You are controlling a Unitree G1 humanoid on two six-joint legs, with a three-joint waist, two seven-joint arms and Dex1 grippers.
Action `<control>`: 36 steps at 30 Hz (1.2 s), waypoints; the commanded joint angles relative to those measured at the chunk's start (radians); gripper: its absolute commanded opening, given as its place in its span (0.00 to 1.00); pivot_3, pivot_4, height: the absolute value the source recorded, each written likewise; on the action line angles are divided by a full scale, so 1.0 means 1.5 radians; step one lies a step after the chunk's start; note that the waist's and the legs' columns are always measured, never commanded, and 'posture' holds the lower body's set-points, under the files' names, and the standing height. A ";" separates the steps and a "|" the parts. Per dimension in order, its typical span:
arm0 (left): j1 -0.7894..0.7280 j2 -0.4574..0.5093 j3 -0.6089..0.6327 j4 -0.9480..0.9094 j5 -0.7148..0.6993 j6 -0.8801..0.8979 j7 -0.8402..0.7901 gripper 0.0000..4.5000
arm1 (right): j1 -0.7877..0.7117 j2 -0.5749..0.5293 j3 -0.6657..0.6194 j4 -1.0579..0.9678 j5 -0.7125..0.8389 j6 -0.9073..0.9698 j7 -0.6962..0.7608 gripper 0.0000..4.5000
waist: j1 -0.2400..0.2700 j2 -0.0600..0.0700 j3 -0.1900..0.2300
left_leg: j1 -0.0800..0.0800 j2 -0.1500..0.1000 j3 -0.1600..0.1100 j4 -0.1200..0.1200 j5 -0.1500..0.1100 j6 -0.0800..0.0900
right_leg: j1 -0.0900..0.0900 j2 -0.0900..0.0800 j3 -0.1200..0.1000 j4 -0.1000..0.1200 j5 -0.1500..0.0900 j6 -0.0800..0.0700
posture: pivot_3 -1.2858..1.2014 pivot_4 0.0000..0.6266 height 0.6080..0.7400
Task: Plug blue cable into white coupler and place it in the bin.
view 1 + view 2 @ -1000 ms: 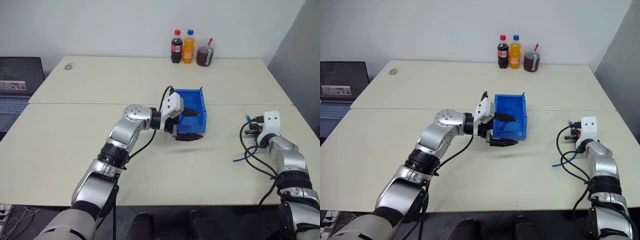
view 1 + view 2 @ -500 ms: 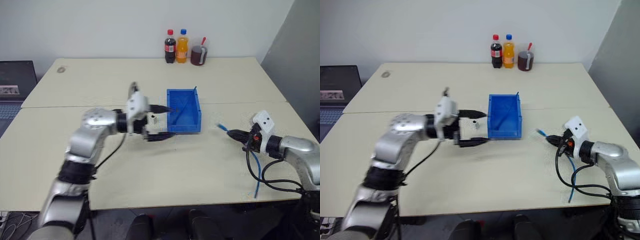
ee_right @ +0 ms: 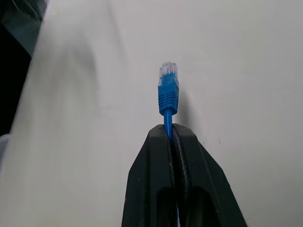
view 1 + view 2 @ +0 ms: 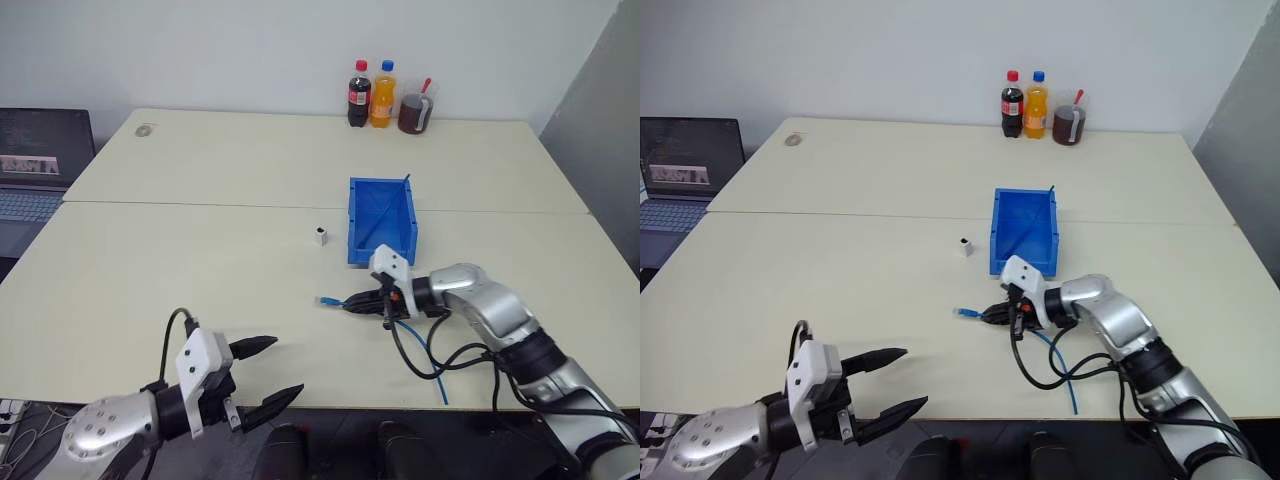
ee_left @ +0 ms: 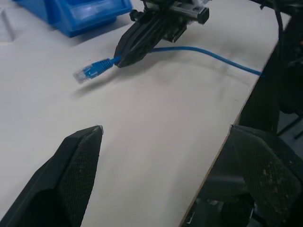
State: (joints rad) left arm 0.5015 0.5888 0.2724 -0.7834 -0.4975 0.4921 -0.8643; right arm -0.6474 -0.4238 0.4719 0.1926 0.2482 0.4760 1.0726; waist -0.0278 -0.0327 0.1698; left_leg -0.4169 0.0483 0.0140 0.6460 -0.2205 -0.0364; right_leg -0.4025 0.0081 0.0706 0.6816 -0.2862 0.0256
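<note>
Now right gripper (image 4: 352, 302) is clamped on the cable (image 4: 331, 300), plug pointing left along the worktop; coupler (image 4: 320, 236) sits farther back, just left of the bin (image 4: 382, 212); left gripper (image 4: 267, 372) gapes, near edge.

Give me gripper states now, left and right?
Left gripper: open, holding nothing, near the table's front edge.
Right gripper: closed on the blue cable just behind its plug.
</note>
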 commanded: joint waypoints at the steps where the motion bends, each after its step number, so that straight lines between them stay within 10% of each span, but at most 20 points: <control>1: 0.003 -0.008 0.028 -0.025 -0.009 -0.005 0.042 1.00 | -0.024 0.014 0.012 0.058 -0.033 -0.064 0.043 0.12 | 0.000 0.000 0.000 | 0.000 0.000 0.000 0.000 0.000 0.000 | 0.000 0.000 0.000 0.000 0.000 0.000 | 0.52 0.24 1.00; 10: -0.012 0.016 -0.025 0.025 0.030 -0.055 0.034 1.00 | 0.002 0.019 -0.012 0.070 -0.049 -0.085 0.055 0.56 | -0.004 0.000 0.000 | 0.001 0.000 0.000 -0.001 0.000 0.000 | 0.001 0.002 0.000 0.000 0.002 0.000 | 0.52 0.24 1.00; 18: -0.285 0.114 -0.089 0.279 0.058 -0.125 -0.101 1.00 | 0.087 -0.047 -0.146 -0.222 0.043 0.103 -0.022 0.98 | 0.002 0.001 0.000 | 0.000 -0.001 0.000 0.000 0.000 0.000 | 0.001 0.004 -0.002 0.001 0.001 0.000 | 0.52 0.24 1.00; 36: -0.723 0.010 -0.374 0.914 0.262 -0.498 -0.394 1.00 | 0.282 -0.107 -0.343 -0.605 0.212 0.380 -0.237 0.98 | -0.001 0.000 0.000 | -0.004 -0.001 0.000 0.000 -0.001 0.000 | -0.001 0.005 -0.003 0.001 0.001 0.001 | 0.52 0.24 1.00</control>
State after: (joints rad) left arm -0.5550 0.6178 -0.2736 0.5070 -0.1478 -0.2111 -1.4515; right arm -0.2351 -0.5794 -0.0029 -0.6598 0.5389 1.0368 0.7447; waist -0.0289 -0.0325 0.1696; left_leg -0.4234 0.0470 0.0139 0.6461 -0.2212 -0.0369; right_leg -0.4044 0.0156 0.0652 0.6833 -0.2854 0.0274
